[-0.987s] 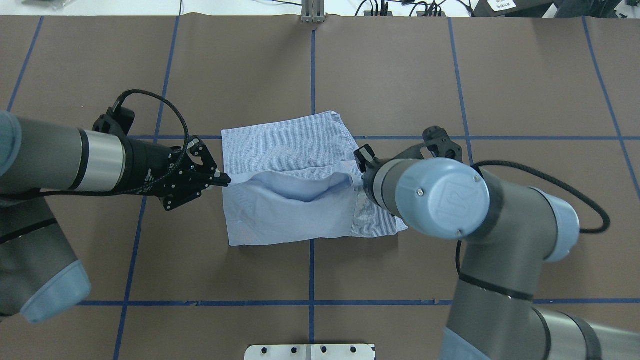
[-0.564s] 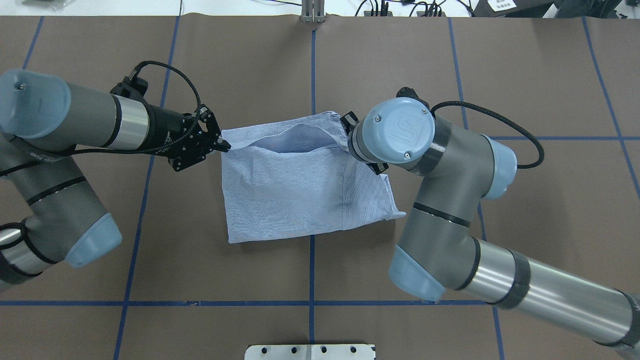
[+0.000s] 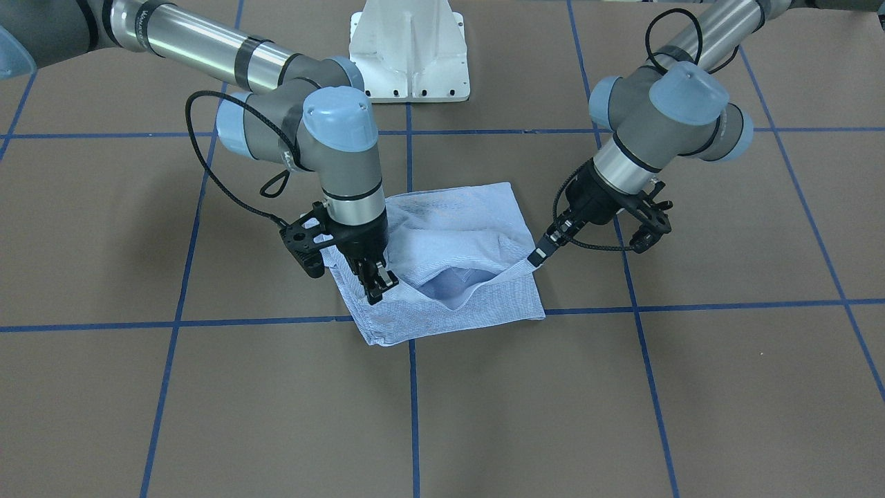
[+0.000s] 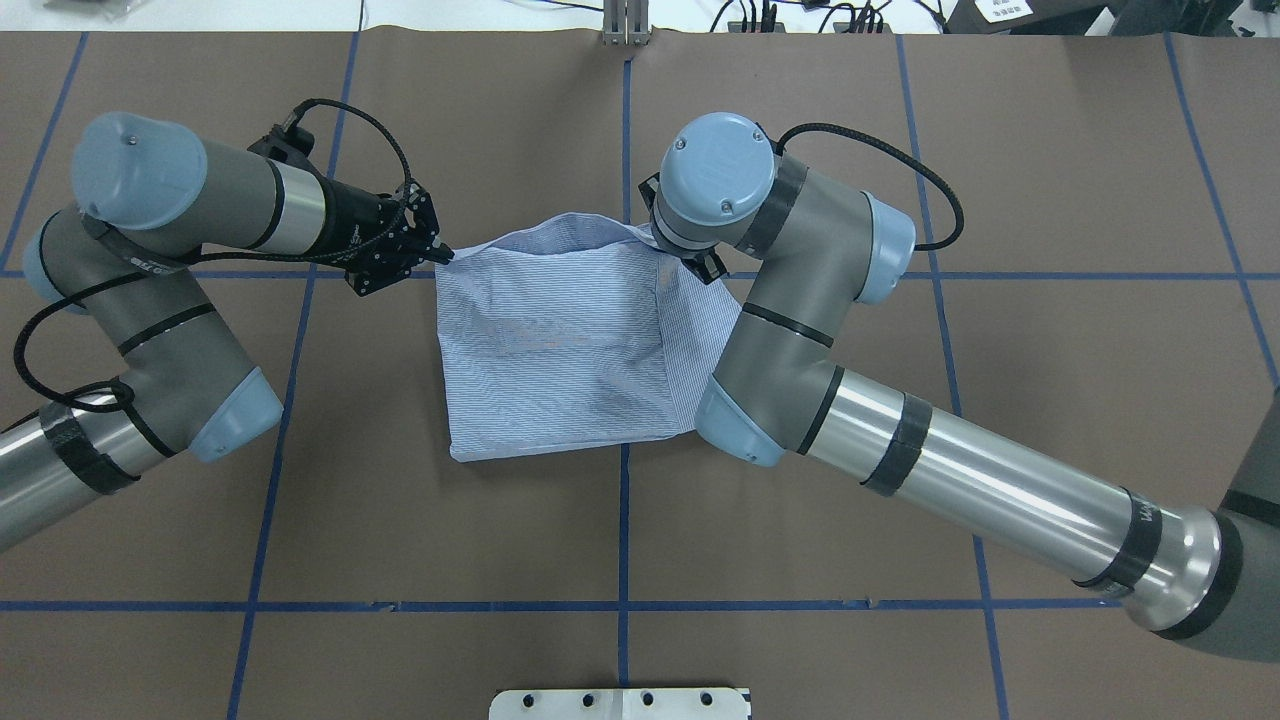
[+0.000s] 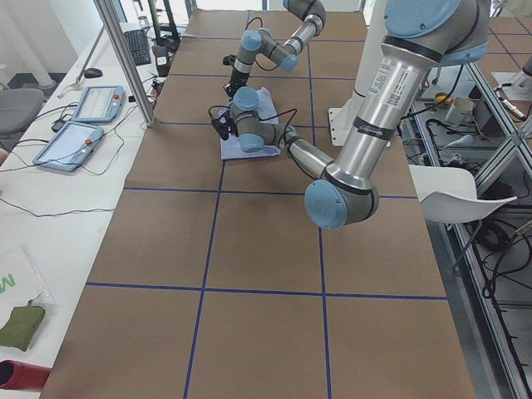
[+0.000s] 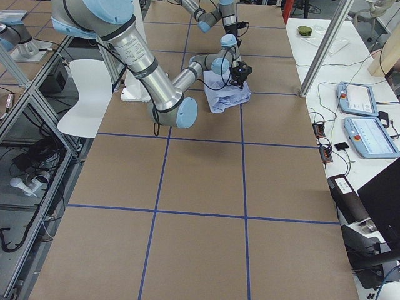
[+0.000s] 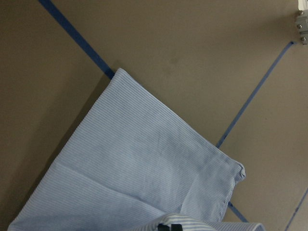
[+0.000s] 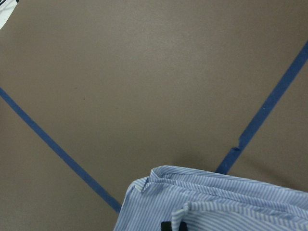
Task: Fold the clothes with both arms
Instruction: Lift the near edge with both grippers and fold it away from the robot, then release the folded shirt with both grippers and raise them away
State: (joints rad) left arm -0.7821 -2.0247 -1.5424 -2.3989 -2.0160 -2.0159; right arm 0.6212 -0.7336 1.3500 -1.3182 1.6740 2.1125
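The light blue striped shirt (image 4: 560, 340) lies folded in the middle of the brown table, and it also shows in the front view (image 3: 449, 304). My left gripper (image 4: 443, 256) is shut on the shirt's far left corner, seen in the front view (image 3: 534, 259) holding that corner well above the table. My right gripper (image 3: 379, 289) is shut on the opposite corner of the same lifted edge; in the overhead view its own wrist hides it. The held edge sags between the two grippers. Both wrist views show striped cloth (image 7: 144, 168) (image 8: 216, 202) at the fingers.
The white pedestal base (image 3: 409, 52) stands at the robot's side of the table. Blue tape lines (image 4: 623, 150) grid the brown surface. A metal bracket (image 4: 625, 30) and cables sit at the far edge. Control tablets (image 5: 79, 125) lie on a side bench.
Both grippers have carried the held shirt edge away from the robot, from the middle of the shirt to its far edge. The upper layer now covers the lower one.
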